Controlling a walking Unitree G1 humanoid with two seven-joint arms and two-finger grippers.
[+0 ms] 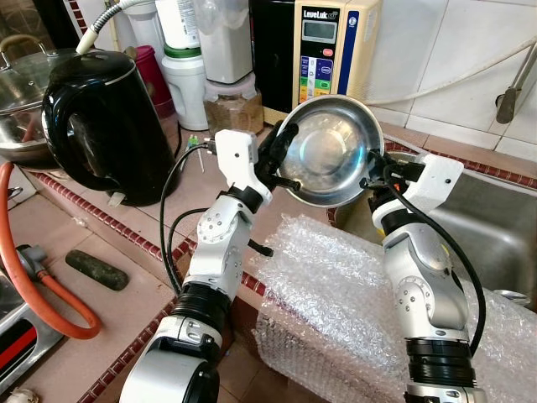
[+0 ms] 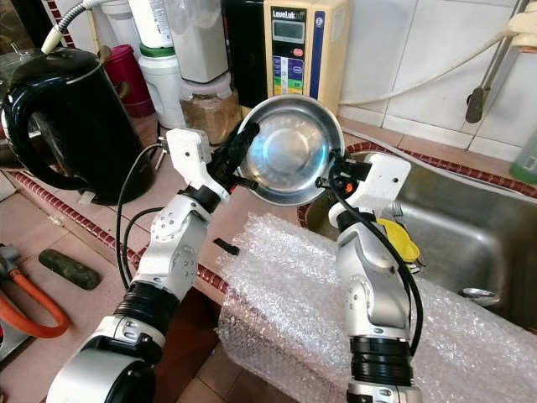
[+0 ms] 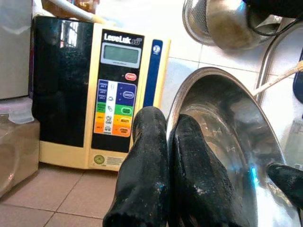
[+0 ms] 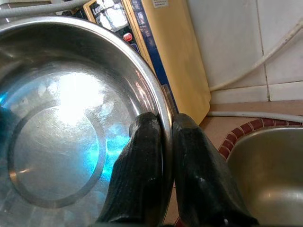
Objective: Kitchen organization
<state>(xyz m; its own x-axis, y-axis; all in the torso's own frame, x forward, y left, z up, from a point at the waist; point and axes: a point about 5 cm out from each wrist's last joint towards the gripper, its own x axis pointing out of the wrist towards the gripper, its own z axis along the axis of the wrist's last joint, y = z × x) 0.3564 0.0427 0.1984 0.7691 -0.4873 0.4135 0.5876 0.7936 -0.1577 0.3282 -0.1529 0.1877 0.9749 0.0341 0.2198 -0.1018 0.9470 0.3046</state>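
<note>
Steel bowl [image 1: 330, 149] held on edge above the counter [image 1: 101, 277], mouth facing the camera, left claw [image 1: 281, 159] clamped on its nine-o'clock rim, right claw [image 1: 369, 179] on its three-o'clock rim.

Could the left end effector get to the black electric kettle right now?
Probably not: the left end effector is clamped on the round stainless steel bowl's rim, opposite the right end effector. The black electric kettle stands nearby on its left.

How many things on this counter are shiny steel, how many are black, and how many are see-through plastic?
Shiny steel: 3 - bowl held by left gripper and right gripper, sink, lidded pot
Black: 1 - kettle
See-through plastic: 3 - bubble wrap, two storage containers
Total: 7
</note>
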